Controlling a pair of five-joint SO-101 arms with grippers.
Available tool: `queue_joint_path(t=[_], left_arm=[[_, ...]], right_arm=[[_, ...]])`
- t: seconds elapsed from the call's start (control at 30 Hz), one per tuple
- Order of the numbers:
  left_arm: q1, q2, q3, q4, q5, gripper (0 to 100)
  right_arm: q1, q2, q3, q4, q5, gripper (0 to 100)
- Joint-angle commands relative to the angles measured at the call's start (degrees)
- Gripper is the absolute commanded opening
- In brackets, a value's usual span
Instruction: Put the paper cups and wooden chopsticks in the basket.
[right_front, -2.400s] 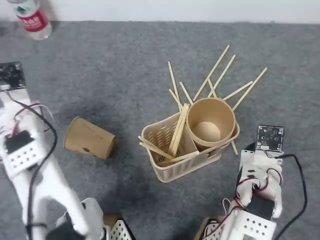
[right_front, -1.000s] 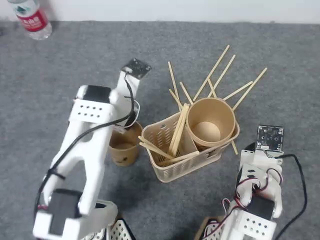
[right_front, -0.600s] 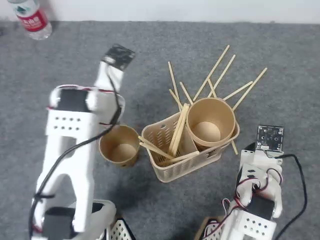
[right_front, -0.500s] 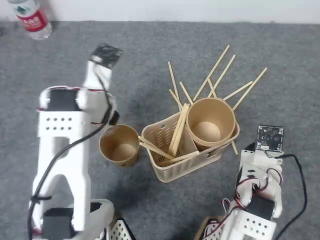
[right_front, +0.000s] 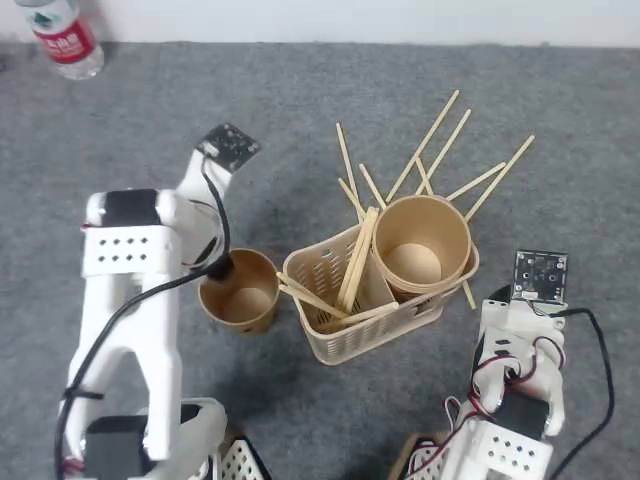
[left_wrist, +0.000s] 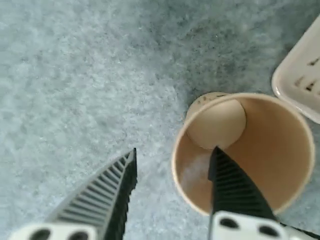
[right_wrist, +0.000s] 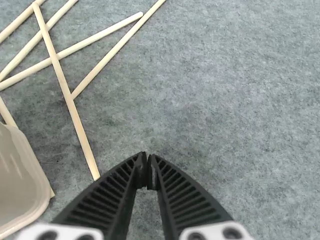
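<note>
You have grey carpet (right_front: 300, 90) throughout (red-labelled clear plastic bottle (right_front: 62, 38), print illegible); left gripper (left_wrist: 174, 151) parted, right gripper (right_wrist: 147, 156) pressed together.

Bottle (right_front: 60, 35): cut by the high view's top edge, one end lost

Loose paper cup (right_front: 240, 292): we note the left arm (right_front: 130, 290) overlapping its rim in the high view; in the left wrist view a finger (left_wrist: 230, 185) of the left end effector (left_wrist: 174, 152) covers part of its wall

Basket (left_wrist: 300, 82): we log a corner alone in each wrist view, the rest past the edge

Chopsticks (right_wrist: 60, 85): ends run out of the right wrist view; in the high view several pass behind the cup in the basket (right_front: 422, 243)

Both arms' bases: cut by the high view's bottom edge
</note>
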Motion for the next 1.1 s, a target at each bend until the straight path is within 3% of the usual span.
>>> queue_joint_path(t=[0.0, 0.23, 0.43, 0.67, 0.9, 1.07], left_arm=[[-0.4, -1.4, 4.6, -5.5, -0.5, 20], [0.0, -1.4, 6.5, -5.7, -2.8, 1], [0.1, -1.5, 2.1, -2.2, -3.7, 1], [0.2, -1.4, -16.0, 10.2, -3.7, 1], [3.7, -1.5, -30.4, 15.8, -3.3, 1], [7.0, -1.5, -42.7, 15.8, 3.3, 1]], right_arm=[[-0.1, -0.7, -0.6, -1.3, 0.8, 0.8], [-0.1, -0.7, -0.6, -1.3, 0.8, 0.8], [-0.1, -0.7, -0.6, -1.3, 0.8, 0.8], [-0.1, -0.7, -0.6, -1.3, 0.8, 0.8], [-0.1, -0.7, -0.6, -1.3, 0.8, 0.8], [-0.1, -0.7, -0.6, -1.3, 0.8, 0.8]])
